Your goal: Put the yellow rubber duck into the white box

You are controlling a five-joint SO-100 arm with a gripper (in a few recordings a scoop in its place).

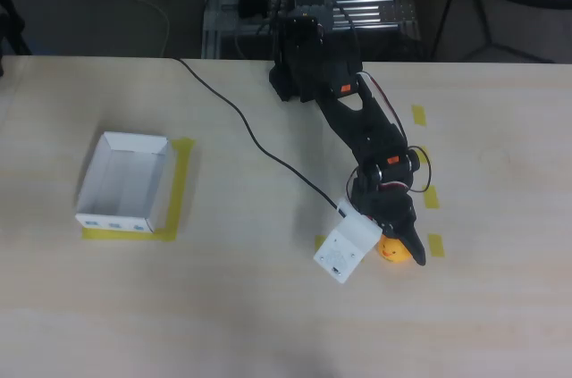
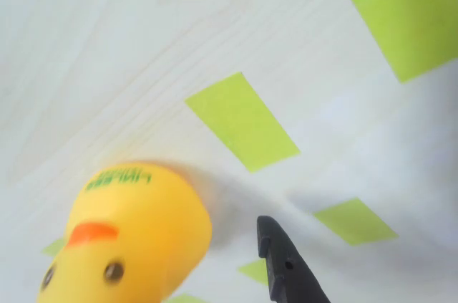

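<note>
The yellow rubber duck (image 1: pixel 390 251) sits on the table at the right of the overhead view, inside a square of yellow tape marks. My gripper (image 1: pixel 400 247) is lowered right over it and stands open. One black finger (image 1: pixel 416 247) lies along the duck's right side. In the wrist view the duck (image 2: pixel 129 238) fills the lower left, and a black fingertip (image 2: pixel 286 267) stands a small gap to its right, not touching it. The other finger is hidden. The white box (image 1: pixel 125 183) stands far off at the left with nothing in it.
Yellow tape strips (image 1: pixel 431 197) mark the corners around the duck, and a tape frame (image 1: pixel 181 183) borders the box. A black cable (image 1: pixel 250 137) runs across the table from the back to the wrist's white plate (image 1: pixel 347 250). The arm's base (image 1: pixel 304 61) stands at the table's far edge.
</note>
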